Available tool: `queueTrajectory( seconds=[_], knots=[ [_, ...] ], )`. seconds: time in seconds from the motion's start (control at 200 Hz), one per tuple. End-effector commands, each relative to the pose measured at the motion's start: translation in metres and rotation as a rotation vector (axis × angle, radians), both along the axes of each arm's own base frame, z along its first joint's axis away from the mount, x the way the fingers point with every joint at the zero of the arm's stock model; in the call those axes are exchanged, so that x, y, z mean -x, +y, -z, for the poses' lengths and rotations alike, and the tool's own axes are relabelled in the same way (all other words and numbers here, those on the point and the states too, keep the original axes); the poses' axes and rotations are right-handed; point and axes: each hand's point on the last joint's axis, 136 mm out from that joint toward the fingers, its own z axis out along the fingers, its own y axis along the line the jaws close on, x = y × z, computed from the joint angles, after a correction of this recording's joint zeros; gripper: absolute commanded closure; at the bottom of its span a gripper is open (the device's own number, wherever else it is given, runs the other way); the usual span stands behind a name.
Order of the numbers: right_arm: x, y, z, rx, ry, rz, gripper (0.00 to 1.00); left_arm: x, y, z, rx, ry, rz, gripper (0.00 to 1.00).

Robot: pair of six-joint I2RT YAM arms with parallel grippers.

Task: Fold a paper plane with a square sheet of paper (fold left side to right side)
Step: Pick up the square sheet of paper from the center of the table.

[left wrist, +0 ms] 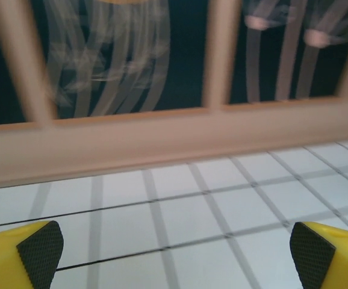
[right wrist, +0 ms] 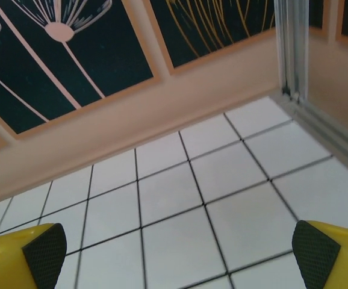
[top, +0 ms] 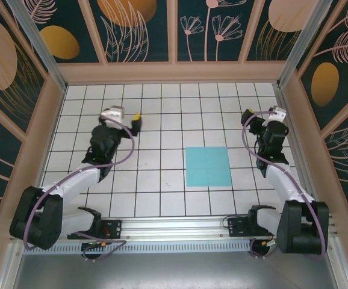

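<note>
- Turquoise and thin, the square sheet of paper lies flat on the white tiled table, right of centre and nearer the right arm. Nothing touches it and no flap stands up. Faint lines across it may be creases, but I cannot be sure.
- Paper this light, lying flat, offers no raised edge to catch. A pad pressing at the left edge would likely push the sheet sideways rather than lift it, so the fold would land out of square.
- If 1 edge is lifted while nothing pins the opposite edge, the whole sheet may slide or turn, and the 2 edges would not meet.
- A pinch taken too far in from the edge could buckle the middle and leave a stray crease.
- The right gripper sits beyond the sheet's far right corner, apart from it, with its jaws spread wide. In its wrist view the black pads sit at the 2 lower corners with bare tiles between them.
- The left gripper is well apart from the sheet, off to the far left, and equally wide and empty, as the pads in its wrist view show. A low, fast reach toward the left edge could sweep into the sheet and crumple it.
- Both wrist views face the back wall, not the paper, so a misjudged descent is a real risk.
</note>
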Motion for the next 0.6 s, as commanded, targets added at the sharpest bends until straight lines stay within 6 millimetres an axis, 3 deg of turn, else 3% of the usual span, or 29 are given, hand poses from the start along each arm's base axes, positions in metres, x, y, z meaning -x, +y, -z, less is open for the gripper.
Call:
queueTrajectory(
  seconds=[0.0, 0.15, 0.245, 0.445, 0.596],
  knots=[
    [0.024, 0.021, 0.049, -0.111, 0.311, -0.003, 0.01, 0.022, -0.062, 0.032, -0.111, 0.146, 0.215, 0.01],
    [0.046, 0.045, 0.079, -0.111, 0.514, -0.02, 0.01, 0.06, -0.136, 0.045, -0.193, 0.2, 0.472, 0.02],
    [0.06, 0.06, 0.099, -0.143, 0.606, -0.065, 0.01, 0.089, -0.171, 0.07, -0.289, 0.265, 0.623, 0.01],
    [0.071, 0.076, 0.129, -0.169, 0.727, -0.099, 0.01, 0.138, -0.206, 0.133, -0.478, 0.417, 0.828, 0.02],
    [0.072, 0.082, 0.145, -0.112, 0.781, -0.084, 0.01, 0.149, -0.223, 0.153, -0.511, 0.485, 0.895, 0.02]
  ],
)
